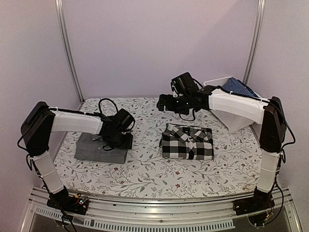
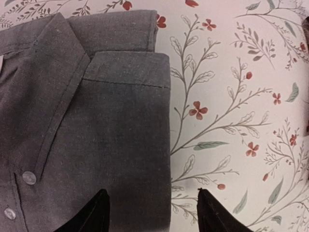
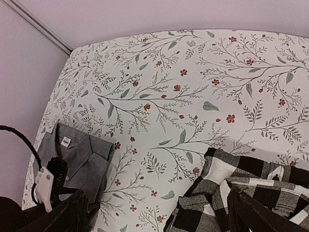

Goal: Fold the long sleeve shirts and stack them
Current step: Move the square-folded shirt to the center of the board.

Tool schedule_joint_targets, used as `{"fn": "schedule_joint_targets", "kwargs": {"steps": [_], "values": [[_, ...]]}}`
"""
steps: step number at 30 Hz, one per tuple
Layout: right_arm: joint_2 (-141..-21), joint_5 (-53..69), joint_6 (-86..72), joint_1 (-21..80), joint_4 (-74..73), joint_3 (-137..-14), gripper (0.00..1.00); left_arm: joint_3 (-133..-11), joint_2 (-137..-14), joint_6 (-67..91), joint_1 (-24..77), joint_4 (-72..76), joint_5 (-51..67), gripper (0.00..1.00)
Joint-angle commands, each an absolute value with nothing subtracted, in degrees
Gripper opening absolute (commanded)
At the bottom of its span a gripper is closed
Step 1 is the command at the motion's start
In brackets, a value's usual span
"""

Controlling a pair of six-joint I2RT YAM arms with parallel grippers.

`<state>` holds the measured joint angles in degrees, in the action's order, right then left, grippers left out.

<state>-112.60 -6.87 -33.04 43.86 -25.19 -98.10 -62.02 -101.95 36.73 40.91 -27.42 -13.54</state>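
— What is the overhead camera showing?

— Two folded shirts are lying well apart on the table [image 1: 145, 176]: the grey shirt [image 1: 99, 150] on the left, the checked shirt [image 1: 187, 141] nearer the middle. The left arm is bending over the grey one, and its wrist is hiding the fingers.

— Is the wrist camera helping?

— Yes. The left gripper [image 2: 152, 205] is standing open, one finger over the grey shirt's folded edge, the other over the bare table. I cannot tell whether they are touching. The collar [image 2: 58, 63] and two buttons [image 2: 29, 178] are showing there too.

— And the right?

— The right gripper [image 3: 157, 210] is hanging wide open, holding nothing, raised just beyond the checked shirt's far edge. Its camera is taking in both shirts.

— The surroundings?

— A white cover [image 3: 193, 96] printed with leafy sprigs and red flowers is dressing the table. Pale lilac walls [image 1: 159, 43] and metal posts [image 1: 67, 53] are closing it in. A white bin [image 1: 217, 81] with blue fabric [image 1: 240, 88] is sitting at the far right corner.
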Motion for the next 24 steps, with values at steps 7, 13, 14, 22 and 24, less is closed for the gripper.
{"fn": "schedule_joint_targets", "kwargs": {"steps": [7, 13, 14, 22, 24], "values": [[-108.62, -4.23, -30.79, 43.85, -20.92, -92.00, 0.99, -65.42, -107.78, 37.47, 42.01, -31.36, -17.39, 0.60], [-106.62, -2.42, -31.32, 43.94, -19.67, -87.91, 0.99, -66.46, -110.44, 36.72, 42.01, -30.99, -18.53, 0.54], [-106.20, -2.14, -31.49, 44.01, -18.85, -86.60, 0.99, -66.63, -110.76, 36.74, 41.97, -31.02, -18.97, 0.53], [-102.36, -1.73, -32.83, 44.94, -16.50, -78.71, 0.99, -66.67, -112.73, 35.70, 41.91, -31.18, -20.19, 0.10], [-101.31, -1.80, -32.87, 45.16, -16.00, -77.23, 0.99, -66.84, -112.18, 35.83, 42.17, -31.04, -18.32, 0.00]]}}
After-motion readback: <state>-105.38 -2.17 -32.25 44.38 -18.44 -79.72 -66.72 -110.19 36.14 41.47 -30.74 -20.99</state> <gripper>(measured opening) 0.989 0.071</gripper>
